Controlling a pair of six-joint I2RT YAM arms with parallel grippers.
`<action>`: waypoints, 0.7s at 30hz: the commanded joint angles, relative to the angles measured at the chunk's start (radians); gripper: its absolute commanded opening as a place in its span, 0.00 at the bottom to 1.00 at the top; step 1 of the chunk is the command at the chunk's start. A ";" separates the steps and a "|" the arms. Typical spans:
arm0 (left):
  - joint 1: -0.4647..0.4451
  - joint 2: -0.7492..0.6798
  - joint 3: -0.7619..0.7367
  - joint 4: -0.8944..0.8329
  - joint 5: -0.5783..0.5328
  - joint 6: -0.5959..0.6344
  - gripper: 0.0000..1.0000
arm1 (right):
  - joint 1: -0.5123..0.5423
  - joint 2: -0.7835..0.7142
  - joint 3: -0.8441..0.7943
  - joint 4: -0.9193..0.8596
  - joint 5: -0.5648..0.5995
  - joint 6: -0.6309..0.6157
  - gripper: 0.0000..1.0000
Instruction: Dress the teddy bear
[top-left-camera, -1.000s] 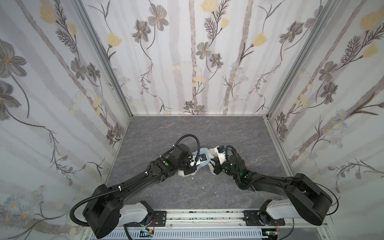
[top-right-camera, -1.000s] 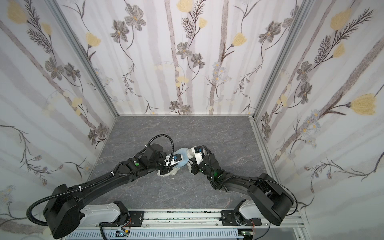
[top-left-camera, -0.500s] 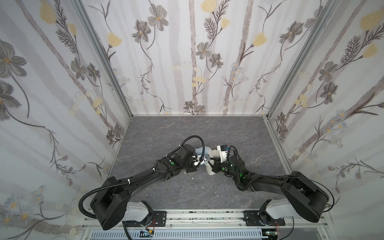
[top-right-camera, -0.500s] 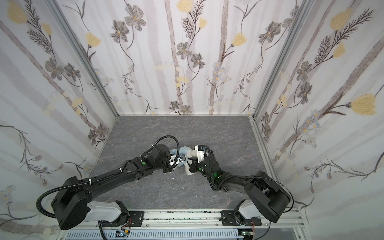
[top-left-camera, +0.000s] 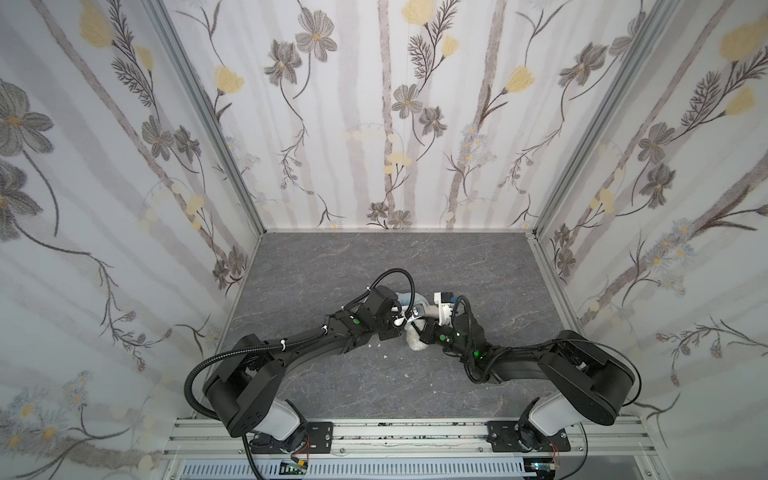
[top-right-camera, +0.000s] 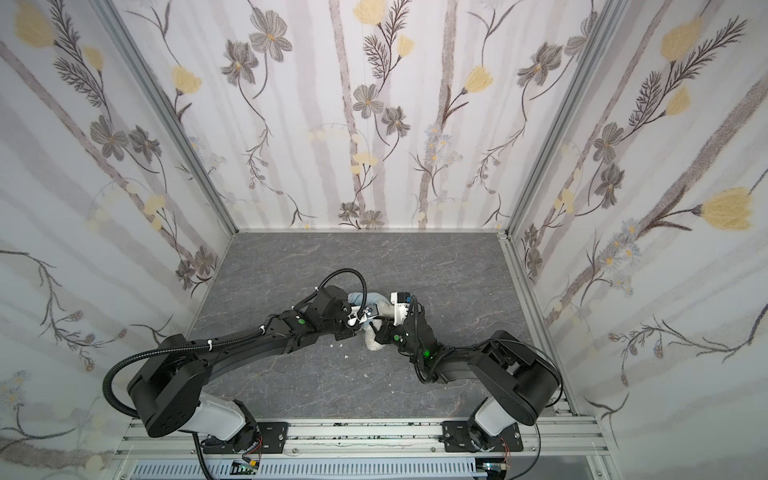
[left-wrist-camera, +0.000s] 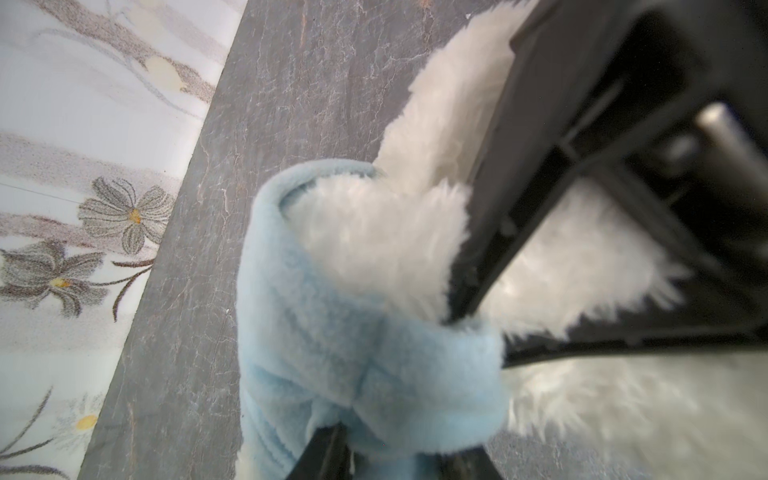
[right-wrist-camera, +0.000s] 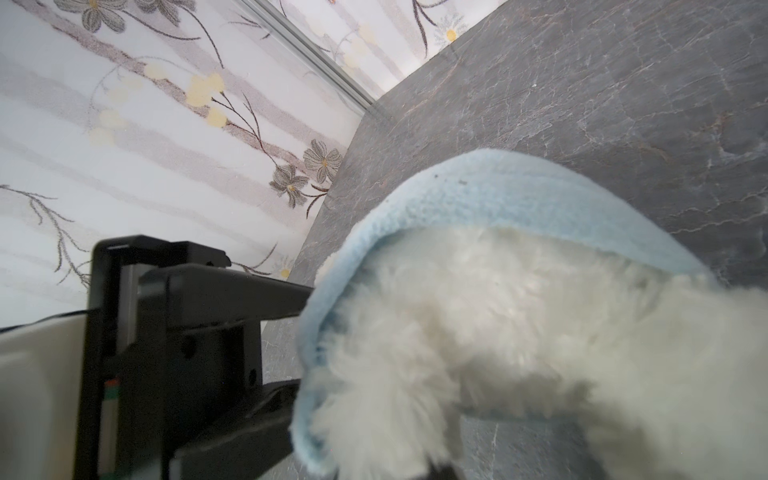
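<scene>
Left jaws: On the left gripper (right-wrist-camera: 297, 347) I saw the two black fingers (right-wrist-camera: 232, 291) standing a little apart, both reaching the hem of the hoodie (right-wrist-camera: 498, 187). A wad of blue fleece sat between them, but I could not tell whether they pinched it.
Right jaws: The right gripper (top-left-camera: 422, 329) had its jaws together, pressed against white fur. Its own wrist view showed me only a bit of dark fingertip at the bottom edge, so I could not make out just what they nipped.
Hidden: In both top views the two arms crossed over the teddy bear (top-left-camera: 413, 341), leaving me only a tuft of white and a scrap of blue. Face, eyes and nose were out of my sight in every view, and the close fur in the wrist views was blurred.
Bear's place: It lay about the middle of the worktop (top-left-camera: 332, 266), well clear of every edge, between the two grippers.
Bear's axis: The long axis ran roughly from left to right, blue-clad end toward the left and bare white end toward the right. I could not tell which end was the head.
Hoodie: It sat partly over the bear, with a furry part poking out of one opening in the left wrist view.
</scene>
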 joint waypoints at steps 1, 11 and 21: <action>-0.001 0.010 -0.020 0.278 0.119 -0.056 0.23 | 0.012 0.006 -0.003 0.244 -0.201 0.049 0.00; 0.022 -0.093 -0.088 0.251 0.172 -0.058 0.00 | -0.148 -0.097 -0.127 0.165 -0.163 -0.007 0.00; 0.063 -0.220 -0.132 0.196 0.228 -0.105 0.00 | -0.219 -0.205 -0.192 0.087 -0.103 -0.053 0.00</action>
